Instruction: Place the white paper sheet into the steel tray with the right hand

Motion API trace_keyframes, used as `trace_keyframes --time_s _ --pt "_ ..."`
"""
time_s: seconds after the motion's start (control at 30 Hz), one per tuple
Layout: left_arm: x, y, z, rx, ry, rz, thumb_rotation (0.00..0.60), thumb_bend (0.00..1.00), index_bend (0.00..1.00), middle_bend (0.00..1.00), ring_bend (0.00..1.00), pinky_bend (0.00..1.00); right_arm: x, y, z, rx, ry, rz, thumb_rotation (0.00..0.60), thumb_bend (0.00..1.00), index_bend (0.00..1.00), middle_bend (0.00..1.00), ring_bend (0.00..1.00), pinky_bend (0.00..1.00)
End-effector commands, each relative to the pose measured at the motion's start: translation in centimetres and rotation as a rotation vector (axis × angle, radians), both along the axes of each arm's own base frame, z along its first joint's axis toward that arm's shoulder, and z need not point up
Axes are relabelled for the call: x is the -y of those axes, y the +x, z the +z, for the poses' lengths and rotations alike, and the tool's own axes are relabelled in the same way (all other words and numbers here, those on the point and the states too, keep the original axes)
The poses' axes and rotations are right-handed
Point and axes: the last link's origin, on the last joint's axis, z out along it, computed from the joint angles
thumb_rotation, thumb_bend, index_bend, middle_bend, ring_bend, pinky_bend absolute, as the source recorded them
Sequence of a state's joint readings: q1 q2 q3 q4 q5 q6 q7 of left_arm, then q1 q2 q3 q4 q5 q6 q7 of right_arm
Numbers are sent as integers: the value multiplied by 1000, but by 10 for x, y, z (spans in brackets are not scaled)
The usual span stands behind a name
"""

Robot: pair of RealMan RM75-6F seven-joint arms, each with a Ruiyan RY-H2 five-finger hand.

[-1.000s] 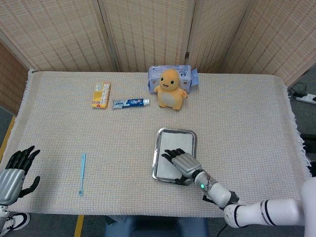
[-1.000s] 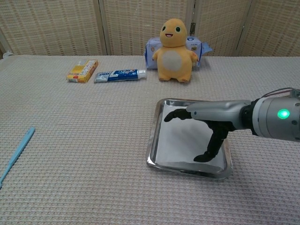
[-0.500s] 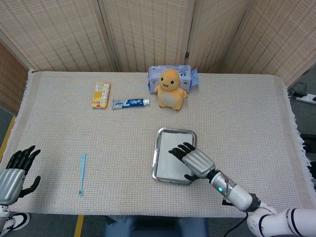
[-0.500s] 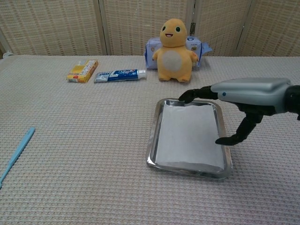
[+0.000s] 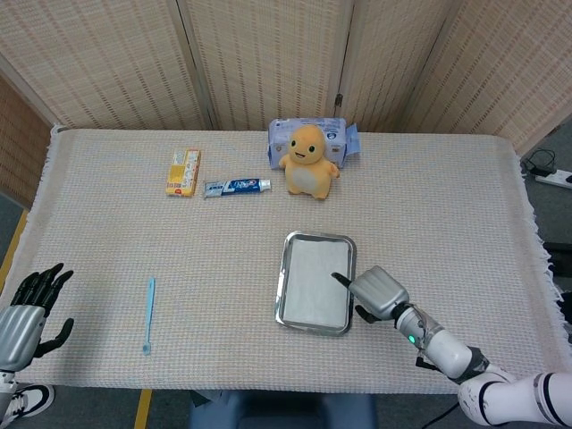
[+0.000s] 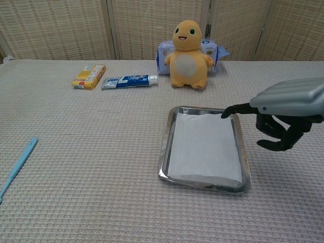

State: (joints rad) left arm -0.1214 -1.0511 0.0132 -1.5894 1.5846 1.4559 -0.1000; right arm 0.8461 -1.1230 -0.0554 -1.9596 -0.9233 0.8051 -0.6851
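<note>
I had drawn my right hand (image 6: 283,114) back off the steel tray (image 6: 163,152). A second before, it was spread low over the tray with fingers resting on the white paper sheet (image 6: 205,147); half a second before, it had lifted and slid toward the tray's right rim. At this moment it hovered just beside that rim, held nothing, and most of its fingers were curled under the palm while one finger stayed stretched out, its tip over the tray's right side.

The sheet lay flat inside the tray and covered nearly all of its floor. I judged the placement done, with only the retreat of the arm left to finish.

My left hand (image 5: 25,313) sat at the table's near left edge, fingers apart and empty, unmoved through the last second.

Some things I could not settle. The chest view cut off the right hand at the picture's edge, so the wrist was out of sight there. I could not tell whether the outstretched fingertip touched the rim or floated above it. The sheet's near edge looked slightly raised against the tray wall, but the steel's glare made that uncertain. The left hand appeared only in the head view.
</note>
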Motion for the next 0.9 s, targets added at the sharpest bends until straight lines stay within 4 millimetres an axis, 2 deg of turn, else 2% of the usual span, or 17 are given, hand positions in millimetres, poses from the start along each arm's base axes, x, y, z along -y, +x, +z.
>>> trace_keyframes --time_s 0.03,0.37,0.57,0.9 --pt "1 0 1 3 2 0 600 506 0 0 42 0 -9 1 -1 -112 86 -69 460 559 99 820 699 698" --pt "-1 0 0 0 2 1 600 507 0 0 44 0 -12 -2 1 -166 146 -185 458 559 96 845 729 720" --pt "-2 0 -1 0 1 1 600 507 0 0 44 0 -15 -10 -7 -193 178 -203 457 558 96 846 730 720" --pt "-1 -1 2 7 5 1 600 506 0 0 43 0 -11 -6 -19 -155 185 -197 453 558 95 846 734 721"
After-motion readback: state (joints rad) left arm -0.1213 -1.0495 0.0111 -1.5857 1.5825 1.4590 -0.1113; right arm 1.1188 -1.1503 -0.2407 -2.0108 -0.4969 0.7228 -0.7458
